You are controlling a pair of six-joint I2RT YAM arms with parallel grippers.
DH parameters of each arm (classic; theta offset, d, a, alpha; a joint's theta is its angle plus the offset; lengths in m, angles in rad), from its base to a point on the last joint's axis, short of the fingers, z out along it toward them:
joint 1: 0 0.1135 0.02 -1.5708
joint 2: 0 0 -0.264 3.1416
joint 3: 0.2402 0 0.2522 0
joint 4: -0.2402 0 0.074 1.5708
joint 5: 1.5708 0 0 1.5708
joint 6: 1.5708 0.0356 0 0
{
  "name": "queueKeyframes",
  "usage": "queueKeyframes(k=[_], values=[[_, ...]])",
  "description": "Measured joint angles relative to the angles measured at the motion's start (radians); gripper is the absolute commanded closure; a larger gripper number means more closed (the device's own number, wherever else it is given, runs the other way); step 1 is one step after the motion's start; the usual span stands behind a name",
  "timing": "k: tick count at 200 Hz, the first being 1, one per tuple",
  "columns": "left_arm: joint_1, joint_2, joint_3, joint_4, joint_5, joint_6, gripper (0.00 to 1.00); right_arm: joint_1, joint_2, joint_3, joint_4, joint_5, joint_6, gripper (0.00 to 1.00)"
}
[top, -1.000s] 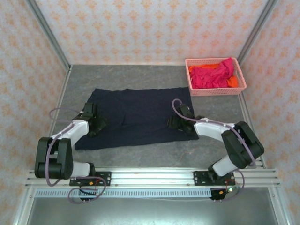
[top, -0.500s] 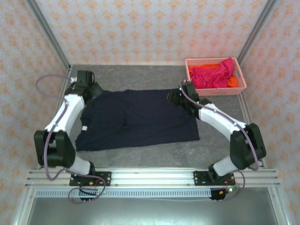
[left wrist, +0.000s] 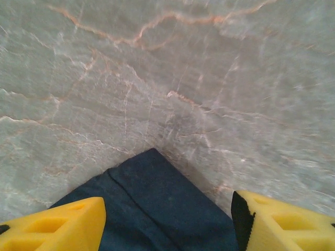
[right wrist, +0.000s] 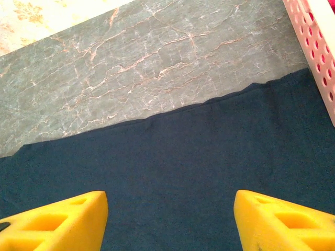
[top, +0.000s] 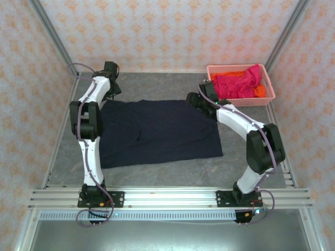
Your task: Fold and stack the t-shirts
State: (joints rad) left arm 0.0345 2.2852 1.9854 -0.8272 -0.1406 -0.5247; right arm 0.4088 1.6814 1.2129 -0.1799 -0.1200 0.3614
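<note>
- top view: the navy shirt (top: 159, 130) lies spread flat on the grey worktop (top: 246, 157), about midway between left and right, with its long edges running left to right.
- top view: a pink basket (top: 239, 101) stands at the far right, just beside the navy shirt's far right corner. in it lie the magenta shirt (top: 238, 84), bunched up, and the orange shirt (top: 260, 92), which shows at the basket's right end.
- top view: the left arm reaches far, with the left gripper (top: 112, 90) at the navy shirt's far left corner. the right gripper (top: 194, 99) is at the shirt's far edge near the right corner, close to the basket.
- left wrist view: the left gripper (left wrist: 167, 219) stands wide and holds nothing, its yellow fingers (left wrist: 57, 225) well apart. the corner of the navy shirt (left wrist: 152, 178) points away between them, with a hem line along its right side and bare worktop (left wrist: 183, 63) beyond.
- right wrist view: the right gripper (right wrist: 170, 209) stands wide and holds nothing, its yellow fingers (right wrist: 57, 219) over the navy shirt (right wrist: 172, 151). the shirt's far edge runs across, with worktop (right wrist: 131, 57) beyond it. the basket (right wrist: 314, 57) wall is at the right, beside the shirt; i cannot tell whether they touch.
</note>
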Motion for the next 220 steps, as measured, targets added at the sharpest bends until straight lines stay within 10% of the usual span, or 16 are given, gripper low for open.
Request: queueKeyframes(k=[124,220], values=[[0.025,0.212,0.242,-0.142,-0.032,0.029,0.50,0.000,0.000,-0.075,0.001,-0.010,0.001,0.34],[0.042,0.253,0.291,-0.177,0.014,0.035,1.00,-0.043,0.013,-0.043,-0.017,-0.008,0.004,0.35]])
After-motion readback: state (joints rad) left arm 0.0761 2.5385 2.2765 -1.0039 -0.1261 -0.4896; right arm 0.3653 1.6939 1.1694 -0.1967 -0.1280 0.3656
